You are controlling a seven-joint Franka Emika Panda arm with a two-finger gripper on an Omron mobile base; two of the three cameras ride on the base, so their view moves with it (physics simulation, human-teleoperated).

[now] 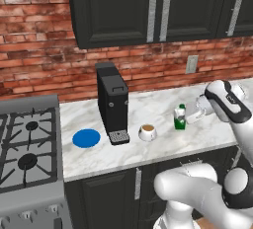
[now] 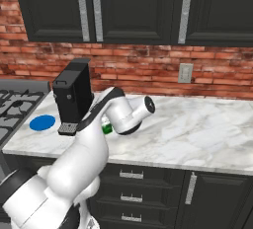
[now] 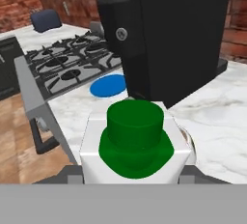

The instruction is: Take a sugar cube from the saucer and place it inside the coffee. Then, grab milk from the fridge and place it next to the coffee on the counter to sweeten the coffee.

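Observation:
The milk (image 1: 180, 117), a white carton with a green top, is held upright above the counter (image 1: 148, 105) just right of the coffee (image 1: 147, 132), a white cup of brown liquid. My gripper (image 1: 190, 115) reaches in from the right and is shut on the milk. In the hand view the milk (image 3: 135, 141) sits close up between the fingers, and the coffee's rim (image 3: 189, 142) peeks out behind it. The blue saucer (image 1: 86, 138) (image 3: 110, 85) lies bare left of the coffee machine. In the right base view my arm covers most of the milk (image 2: 106, 128). The sugar cube and the fridge are out of view.
A tall black coffee machine (image 1: 112, 102) stands between the saucer and the cup. The gas stove (image 1: 27, 149) borders the counter on the left. Dark cabinets (image 1: 148, 6) hang overhead. White marble counter (image 2: 197, 124) stretches to the right.

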